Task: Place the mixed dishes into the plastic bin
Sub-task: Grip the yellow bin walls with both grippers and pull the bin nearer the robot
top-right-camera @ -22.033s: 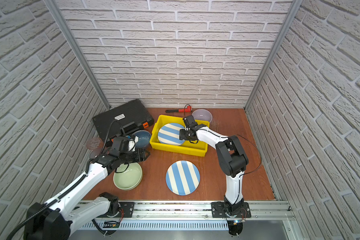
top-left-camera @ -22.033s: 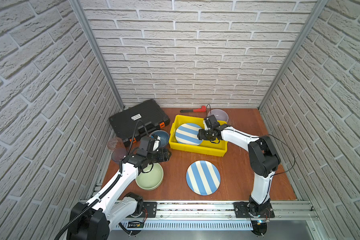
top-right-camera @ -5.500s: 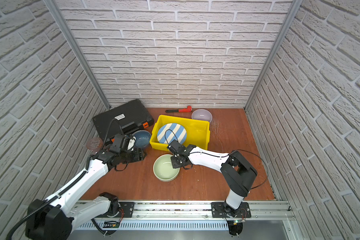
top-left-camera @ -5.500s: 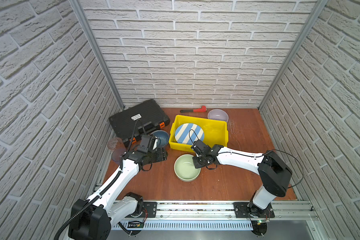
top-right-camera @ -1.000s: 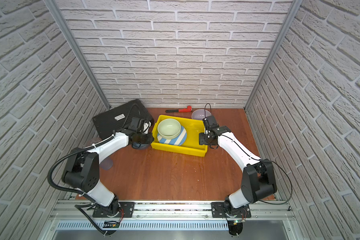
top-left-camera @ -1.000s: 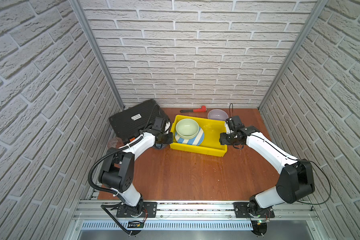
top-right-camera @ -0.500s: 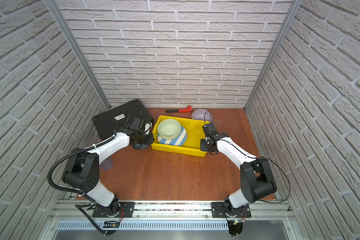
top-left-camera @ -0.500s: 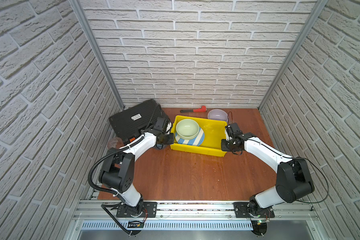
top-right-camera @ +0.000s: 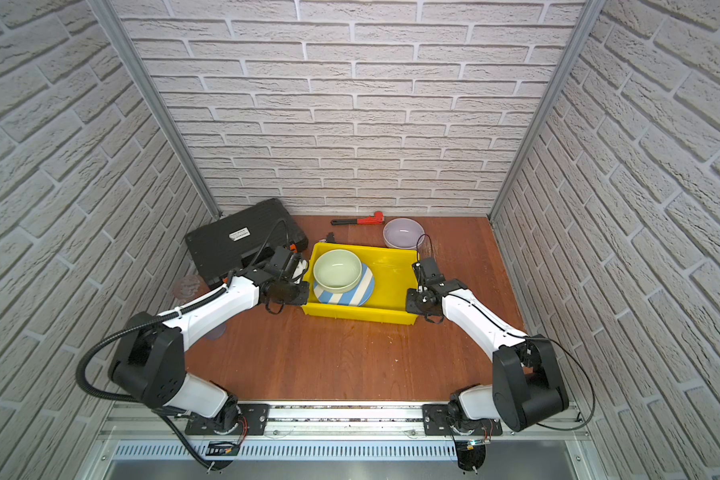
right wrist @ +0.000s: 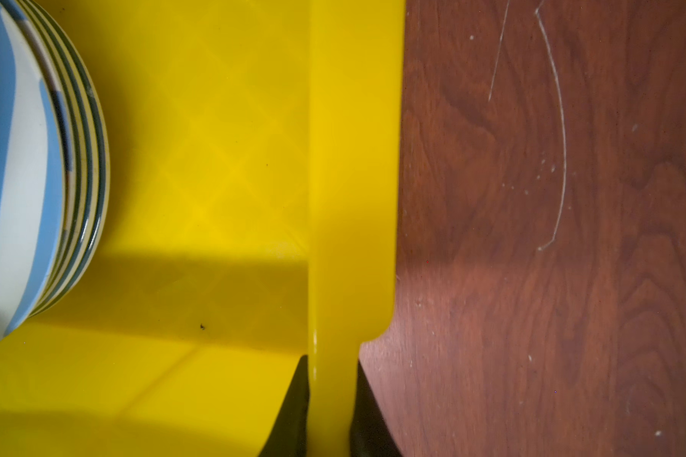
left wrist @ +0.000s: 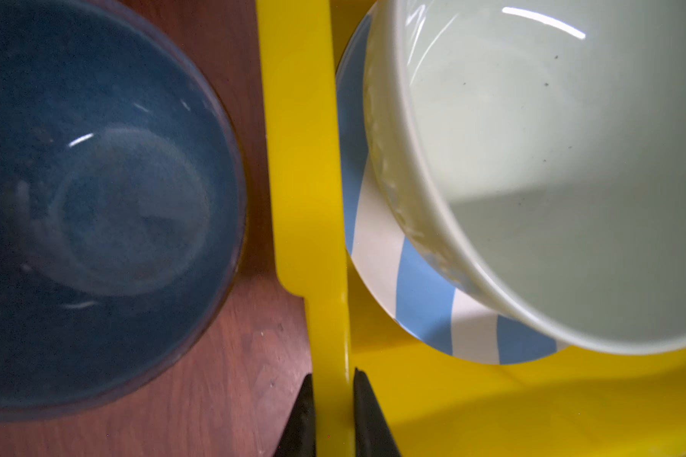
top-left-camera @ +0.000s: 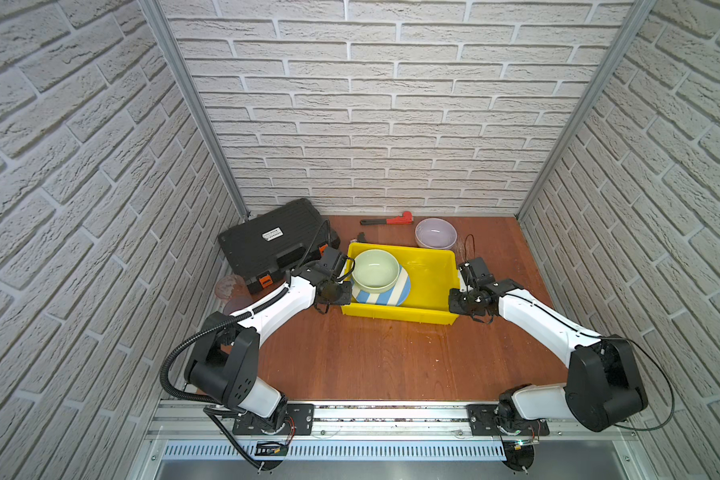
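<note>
Left claw (left wrist: 330, 382): narrowed, is pinching the left-end rim of the yellow plastic bin (top-left-camera: 398, 314), one finger inside, one outside. Right claw (right wrist: 329, 366): is gripping the right-end rim likewise. The bin is sitting on the tabletop (top-left-camera: 371, 361) and carrying a pale green bowl (top-left-camera: 376, 270) atop a blue-white striped plate (top-left-camera: 387, 297). A blue bowl (left wrist: 96, 198) is standing just outside the bin's left wall, a lavender bowl (top-left-camera: 435, 233) near its far right corner.

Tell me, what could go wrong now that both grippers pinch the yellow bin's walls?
The left gripper and right gripper each pinch only a thin wall of the yellow bin; a lift may slip.
The pale green bowl and striped plate sit at the left gripper's end, so the load is uneven.
The blue bowl stands close beside that wall; shifting the bin could knock it.
</note>
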